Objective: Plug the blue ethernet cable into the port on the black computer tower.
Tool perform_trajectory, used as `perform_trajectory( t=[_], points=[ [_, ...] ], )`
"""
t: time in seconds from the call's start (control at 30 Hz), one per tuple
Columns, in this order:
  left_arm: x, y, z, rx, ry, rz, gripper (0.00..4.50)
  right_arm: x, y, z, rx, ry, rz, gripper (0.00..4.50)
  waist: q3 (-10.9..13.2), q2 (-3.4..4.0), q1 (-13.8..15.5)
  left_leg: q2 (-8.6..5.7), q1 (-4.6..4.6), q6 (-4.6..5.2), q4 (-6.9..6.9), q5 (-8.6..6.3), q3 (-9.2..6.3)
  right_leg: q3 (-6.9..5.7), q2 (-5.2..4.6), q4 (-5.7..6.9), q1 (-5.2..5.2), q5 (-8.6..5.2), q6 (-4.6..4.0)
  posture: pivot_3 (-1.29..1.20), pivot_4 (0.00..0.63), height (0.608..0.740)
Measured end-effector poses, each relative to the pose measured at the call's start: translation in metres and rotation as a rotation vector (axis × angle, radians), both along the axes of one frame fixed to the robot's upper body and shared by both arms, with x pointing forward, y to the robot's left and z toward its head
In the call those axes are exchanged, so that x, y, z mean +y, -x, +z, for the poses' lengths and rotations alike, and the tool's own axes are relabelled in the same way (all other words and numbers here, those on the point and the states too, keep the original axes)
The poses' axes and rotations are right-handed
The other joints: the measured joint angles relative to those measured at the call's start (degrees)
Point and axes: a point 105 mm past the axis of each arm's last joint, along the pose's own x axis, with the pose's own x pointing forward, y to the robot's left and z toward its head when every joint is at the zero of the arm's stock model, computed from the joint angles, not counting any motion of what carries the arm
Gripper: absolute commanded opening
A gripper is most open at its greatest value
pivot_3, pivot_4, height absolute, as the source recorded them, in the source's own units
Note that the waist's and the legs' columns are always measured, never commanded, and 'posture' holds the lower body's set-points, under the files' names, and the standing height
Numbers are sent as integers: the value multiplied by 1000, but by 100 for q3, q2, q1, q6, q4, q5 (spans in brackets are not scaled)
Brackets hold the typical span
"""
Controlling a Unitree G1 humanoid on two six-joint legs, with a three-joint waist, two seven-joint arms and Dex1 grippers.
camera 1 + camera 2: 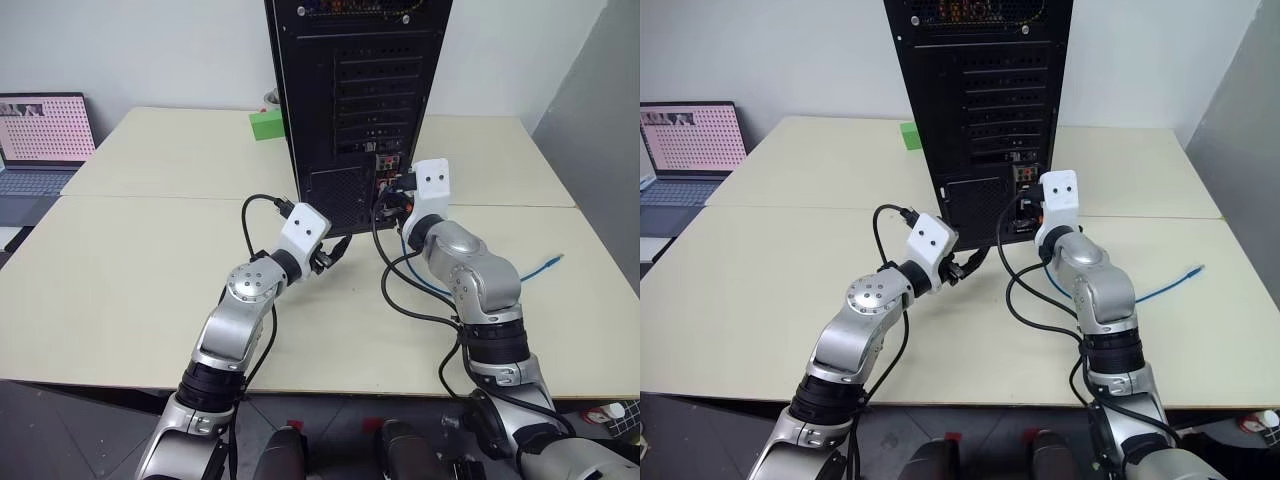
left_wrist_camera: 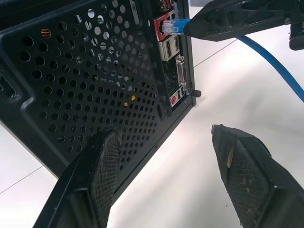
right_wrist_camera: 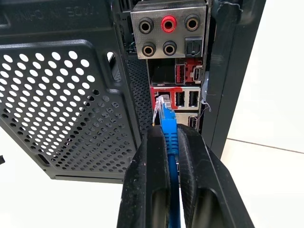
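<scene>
Cable [image 3: 169, 137] is pinched just behind its plug by the closed right gripper [image 3: 167, 135], plug tip at the red-framed port [image 3: 164, 97] on the tower [image 3: 71, 95]; apparently not yet seated. Insertion remains. Left gripper [image 2: 166, 166] is held open, empty, beside the vent. Loose cable across the table [image 1: 150, 290] is seen from the head views.

One black computer tower [image 1: 355, 100], one blue ethernet cable [image 1: 520, 272], one green block [image 1: 266, 125], one laptop [image 1: 40, 145], two grippers.
</scene>
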Motion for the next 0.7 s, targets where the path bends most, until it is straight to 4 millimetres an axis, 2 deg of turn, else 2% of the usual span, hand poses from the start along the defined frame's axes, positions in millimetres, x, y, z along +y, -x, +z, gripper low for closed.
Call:
perform_trajectory(
  t=[0.7],
  points=[
    [-1,0,0,-1,0,-2,3206,-2,-5,-4,-6,30,-3,0,0,0,-27,0,0,0,0,0,0,0,0,1,0,0,1,0,150,740]
  ],
)
